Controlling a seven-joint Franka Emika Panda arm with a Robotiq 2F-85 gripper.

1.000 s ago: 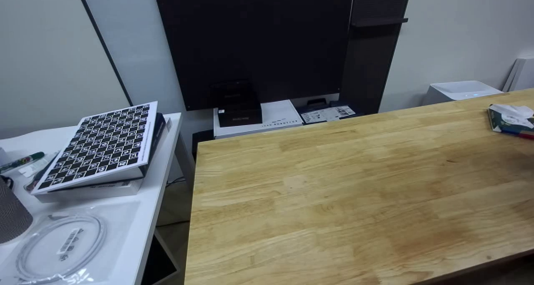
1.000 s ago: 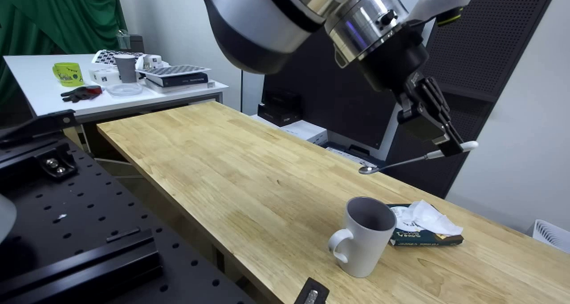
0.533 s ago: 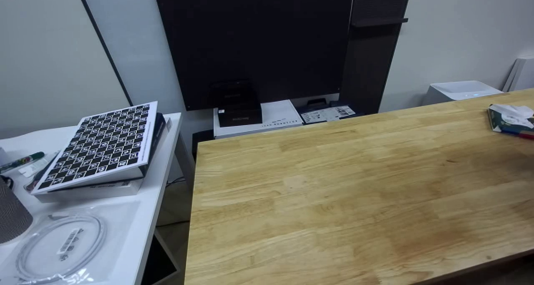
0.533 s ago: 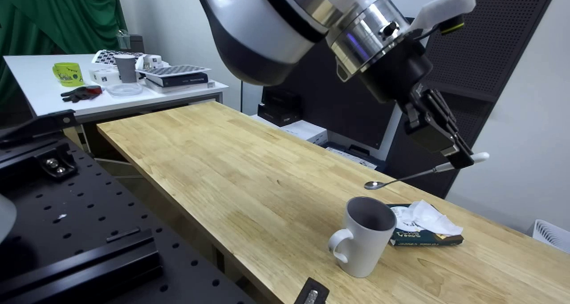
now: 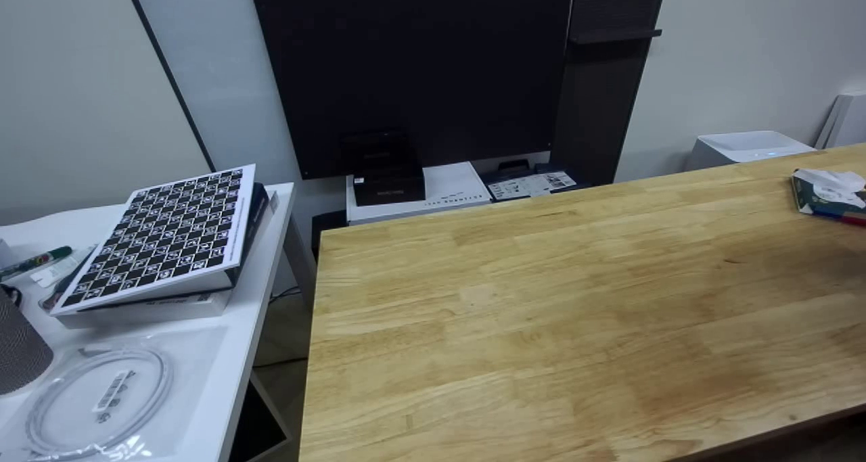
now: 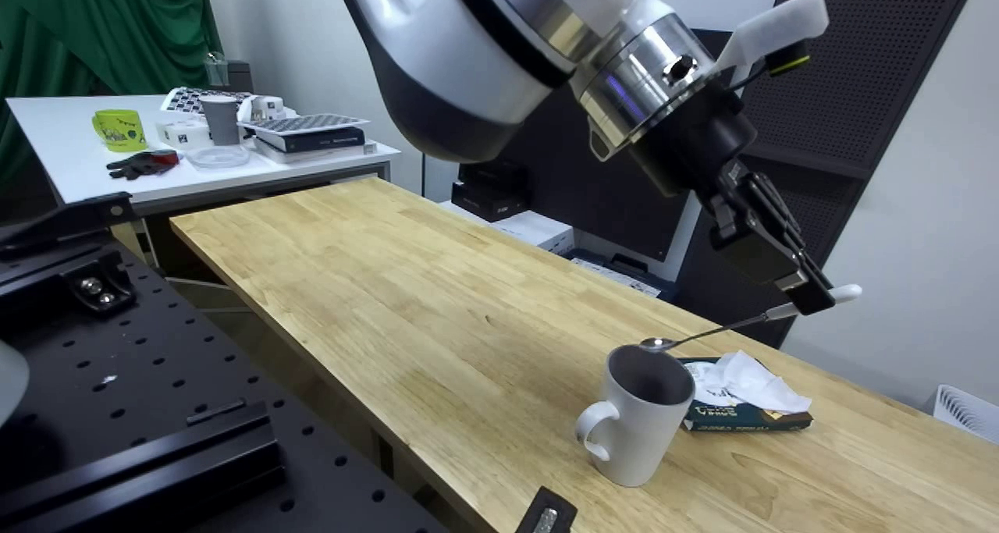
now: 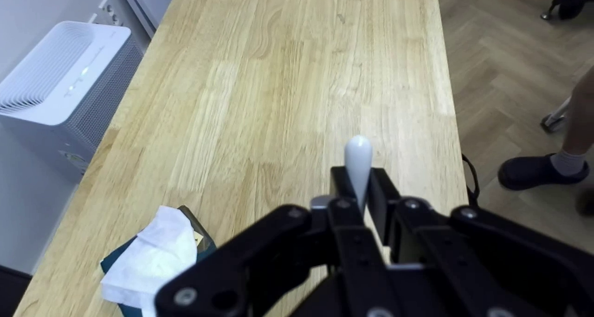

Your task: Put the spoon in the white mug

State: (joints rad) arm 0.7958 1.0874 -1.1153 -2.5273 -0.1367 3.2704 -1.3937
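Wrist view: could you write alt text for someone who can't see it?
Black jaws grip a spoon's white handle, its only visible part, above a wooden table. At lower left, white tissue tops a dark green box; a white appliance stands at upper left, a person's foot at right.

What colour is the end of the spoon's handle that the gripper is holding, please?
White; the end of the spoon's handle shows best in the wrist view.
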